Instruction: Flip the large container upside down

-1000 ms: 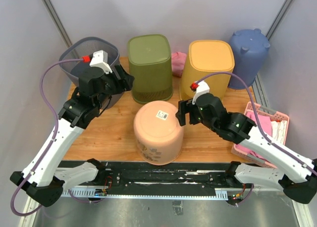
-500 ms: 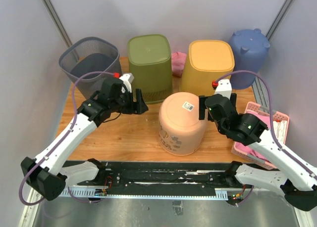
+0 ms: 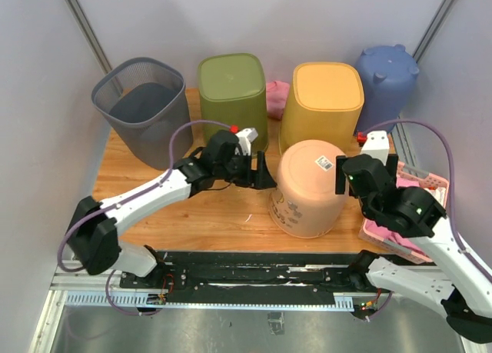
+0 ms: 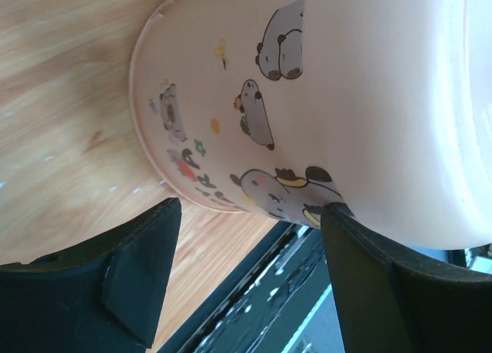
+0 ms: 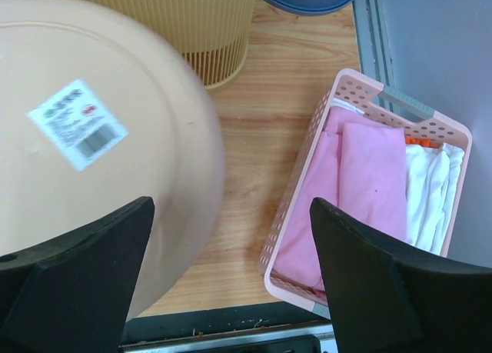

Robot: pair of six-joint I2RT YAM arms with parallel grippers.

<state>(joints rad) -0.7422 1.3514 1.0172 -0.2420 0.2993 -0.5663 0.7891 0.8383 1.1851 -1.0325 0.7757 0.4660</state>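
The large peach container stands on the wooden table with its base up; a barcode label shows on the base and cartoon animals on its side. My left gripper is open at the container's left side. In the left wrist view the container fills the upper right, and one fingertip touches its wall. My right gripper is open at the container's right side. In the right wrist view the container lies under the left finger.
A grey mesh bin, a green bin, a yellow bin and a blue container stand along the back. A pink basket with folded cloths sits at the right edge, close to the right gripper.
The peach container has moved from the table's middle to the right. Both grippers moved right alongside it, and the left arm has stretched out across the table.
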